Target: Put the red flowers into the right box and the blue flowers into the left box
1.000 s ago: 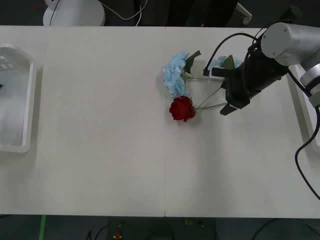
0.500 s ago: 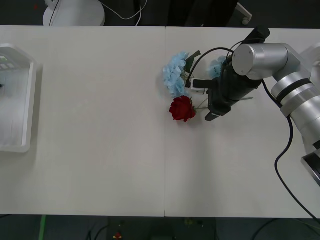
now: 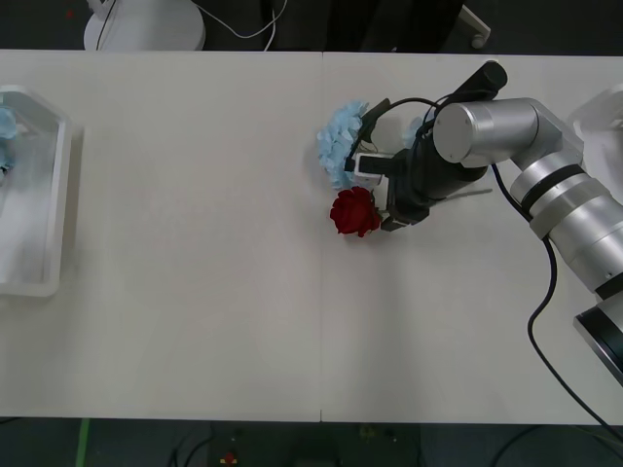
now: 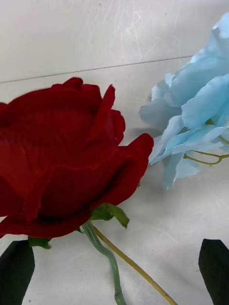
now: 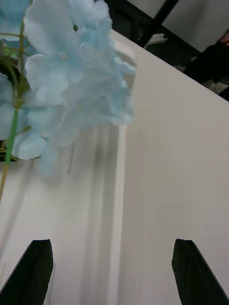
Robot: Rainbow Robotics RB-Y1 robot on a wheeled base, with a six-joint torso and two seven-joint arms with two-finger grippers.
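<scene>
The red rose [image 3: 353, 211] lies at mid-table, its stem running right under my right arm. In the right wrist view the rose [image 4: 67, 157] is close up, and its green stem [image 4: 112, 267] passes between the black fingers [image 4: 16, 271] of my open right gripper [image 4: 114, 279]. That gripper [image 3: 389, 214] sits just right of the bloom. Blue flowers [image 3: 340, 146] lie just behind the rose, touching it. My left gripper [image 5: 117, 271] is open above the left box [image 5: 117, 190], where a blue cluster [image 5: 71, 71] rests. The right box [image 3: 599, 109] peeks in at the right edge.
The left box [image 3: 54, 195] lies at the table's left edge with a bit of blue [image 3: 5, 122] at its far corner. Another blue cluster [image 3: 420, 125] sits partly behind my right arm. A seam crosses the white table at mid-width.
My right arm has swung left along the stem, bringing the gripper up to the rose. A bit of blue has appeared in the left box's far corner.
</scene>
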